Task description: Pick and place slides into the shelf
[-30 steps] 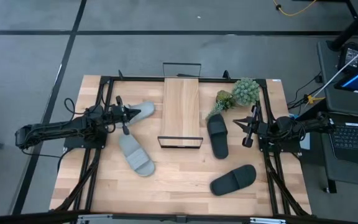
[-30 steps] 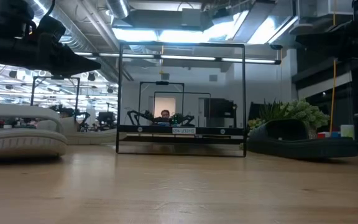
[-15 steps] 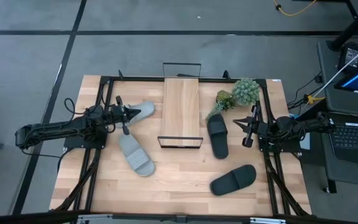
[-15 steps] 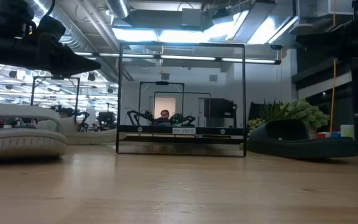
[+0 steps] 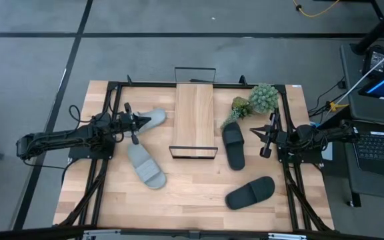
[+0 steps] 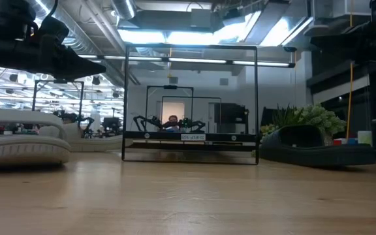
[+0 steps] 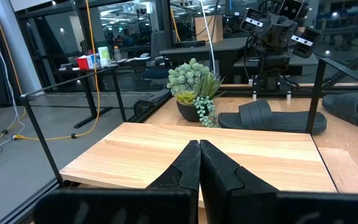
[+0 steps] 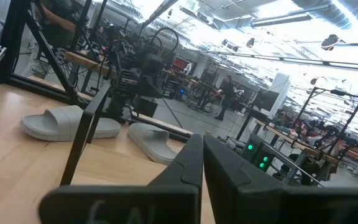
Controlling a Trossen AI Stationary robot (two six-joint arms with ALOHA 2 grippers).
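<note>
The shelf (image 5: 194,120), a light wood plank on a black wire frame, stands mid-table; it also shows in the low view (image 6: 191,104) and the left wrist view (image 7: 210,155). Two grey slides (image 5: 153,119) (image 5: 145,165) lie flat to its left. Two black slides (image 5: 233,145) (image 5: 251,192) lie flat to its right. My left gripper (image 5: 143,122) is shut and empty, raised beside the far grey slide, pointing at the shelf. My right gripper (image 5: 264,137) is shut and empty, raised right of the nearer-to-shelf black slide.
A green potted plant (image 5: 255,100) stands at the shelf's far right, close to the black slide and my right gripper. Black frame rails (image 5: 112,100) run along the table's left and right sides. Bare wood lies along the table's near edge (image 5: 192,207).
</note>
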